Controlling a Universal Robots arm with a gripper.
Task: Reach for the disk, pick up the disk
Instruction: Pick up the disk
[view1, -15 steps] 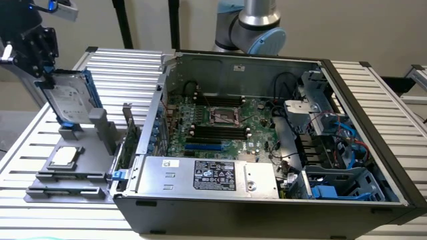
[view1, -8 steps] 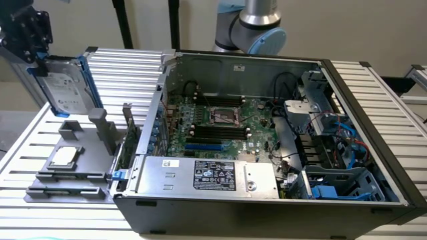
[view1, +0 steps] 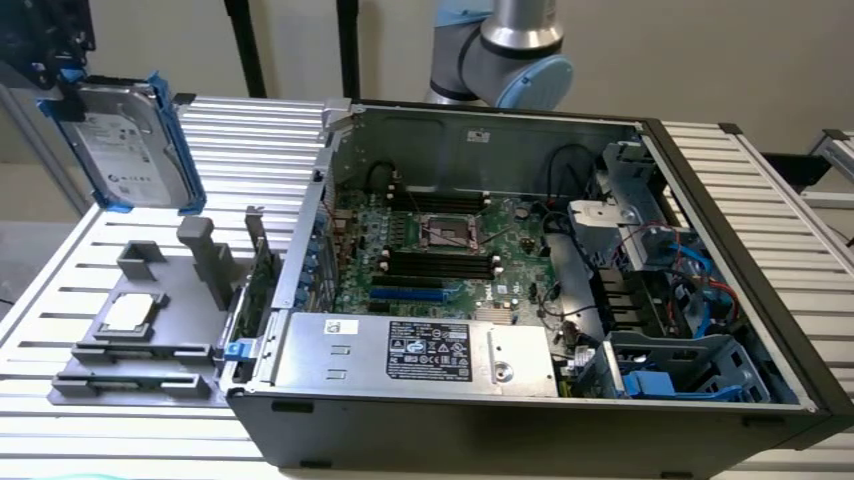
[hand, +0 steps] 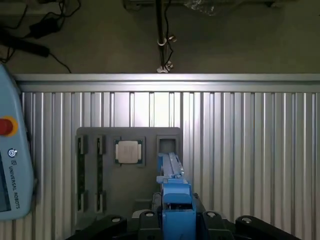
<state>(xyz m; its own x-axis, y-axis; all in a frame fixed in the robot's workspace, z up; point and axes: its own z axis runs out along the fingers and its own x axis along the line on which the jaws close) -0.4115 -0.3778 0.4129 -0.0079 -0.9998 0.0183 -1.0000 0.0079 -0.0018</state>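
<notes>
My gripper (view1: 64, 92) is pinching the disk (view1: 127, 140) by the blue frame on its upper edge. The disk hangs upright, off the table, at ten o'clock from the open computer case (view1: 534, 420) and over the gray fixture (view1: 147, 330). It is silver metal with a white printed label and blue edging. I judge it stiff, fairly heavy and shock-sensitive, so the frame is the safest hold.

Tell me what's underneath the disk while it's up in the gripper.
Below the disk lies the grey fixture, with a processor chip and an empty slot on it. The disk's blue frame covers the fixture's part right beneath it.
</notes>
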